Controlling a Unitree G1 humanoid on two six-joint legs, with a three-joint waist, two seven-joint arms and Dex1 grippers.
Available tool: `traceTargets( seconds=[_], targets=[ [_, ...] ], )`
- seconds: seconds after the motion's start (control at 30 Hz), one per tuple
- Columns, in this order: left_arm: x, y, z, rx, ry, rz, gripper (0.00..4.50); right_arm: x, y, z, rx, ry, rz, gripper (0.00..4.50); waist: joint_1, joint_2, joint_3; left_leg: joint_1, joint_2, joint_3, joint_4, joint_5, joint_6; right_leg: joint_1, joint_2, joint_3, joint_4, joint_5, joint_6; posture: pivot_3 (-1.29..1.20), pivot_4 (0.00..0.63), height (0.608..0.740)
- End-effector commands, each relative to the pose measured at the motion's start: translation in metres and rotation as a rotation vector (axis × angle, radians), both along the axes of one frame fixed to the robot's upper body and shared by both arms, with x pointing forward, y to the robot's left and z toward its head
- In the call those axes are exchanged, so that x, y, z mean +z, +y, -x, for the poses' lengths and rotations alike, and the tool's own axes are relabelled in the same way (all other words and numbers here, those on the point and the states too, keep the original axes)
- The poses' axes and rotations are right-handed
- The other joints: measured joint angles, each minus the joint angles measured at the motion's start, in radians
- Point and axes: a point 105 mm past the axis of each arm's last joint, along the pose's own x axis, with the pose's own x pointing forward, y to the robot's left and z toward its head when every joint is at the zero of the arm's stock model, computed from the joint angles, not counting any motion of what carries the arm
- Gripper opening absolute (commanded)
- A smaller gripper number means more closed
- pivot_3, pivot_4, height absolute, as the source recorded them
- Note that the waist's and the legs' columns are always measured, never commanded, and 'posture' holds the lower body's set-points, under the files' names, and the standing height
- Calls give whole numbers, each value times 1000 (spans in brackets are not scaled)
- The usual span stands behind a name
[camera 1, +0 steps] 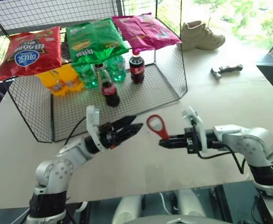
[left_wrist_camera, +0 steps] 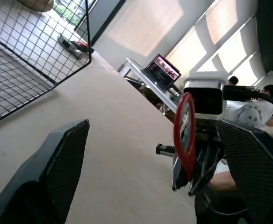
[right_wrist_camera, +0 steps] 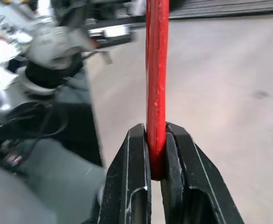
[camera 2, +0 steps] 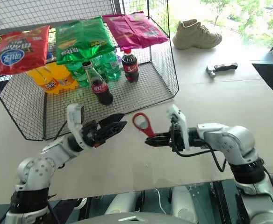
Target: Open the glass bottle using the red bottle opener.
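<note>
The glass bottle [camera 1: 110,88] stands upright on the wire floor of the mesh cage [camera 1: 169,88], near its open front. Its dark liquid and red label show. My right gripper [camera 1: 161,143] is shut on the slim handle of the red bottle opener [camera 1: 156,125], holding it above the table with the oval ring head up and tilted left. In the right wrist view both fingers [right_wrist_camera: 136,177] pinch the red handle [right_wrist_camera: 156,84]. My left gripper [camera 1: 138,122] is open just left of the ring, with nothing between its fingers. The bottle is behind and slightly left of both grippers.
The cage holds a plastic cola bottle [camera 1: 136,67], green and orange soda bottles, and chip bags [camera 1: 94,39] on top. A beige shoe [camera 1: 199,35] and a grey-black tool [camera 1: 225,70] lie at the back right. The table's front edge [camera 1: 141,191] is close below the arms.
</note>
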Motion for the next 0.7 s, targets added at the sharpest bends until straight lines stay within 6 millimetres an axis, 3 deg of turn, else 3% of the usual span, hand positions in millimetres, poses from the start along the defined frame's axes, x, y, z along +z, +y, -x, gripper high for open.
traceTargets(
  seconds=[0.03,0.23,0.37,0.5,0.7],
  targets=[
    [11,9,2,138,-158,-97,4427,8,-13,-2,-97,-124,5,0,3,0,0,-1,0,0,0,0,0,-1,-1,0,0,0,0,0,150,740],
    [11,41,-25,576,-390,-319,4427,14,-26,-25,-342,-304,16,0,14,0,0,-1,0,1,0,0,0,-1,-3,1,0,0,0,0,150,740],
    [14,68,-43,823,-439,-377,4427,27,-27,-47,-484,-464,12,0,23,0,0,0,0,2,1,0,0,-1,1,1,0,1,-1,0,150,740],
    [15,77,-60,901,-491,-448,4427,30,-25,-55,-524,-538,15,0,24,-1,0,0,0,1,1,1,-1,-1,2,-1,1,1,-1,0,150,740],
    [14,72,-91,915,-545,-519,4427,45,-22,-59,-557,-672,2,0,22,-1,0,-1,-1,0,1,1,-1,-1,2,-2,2,1,-1,0,150,740]
  ],
)
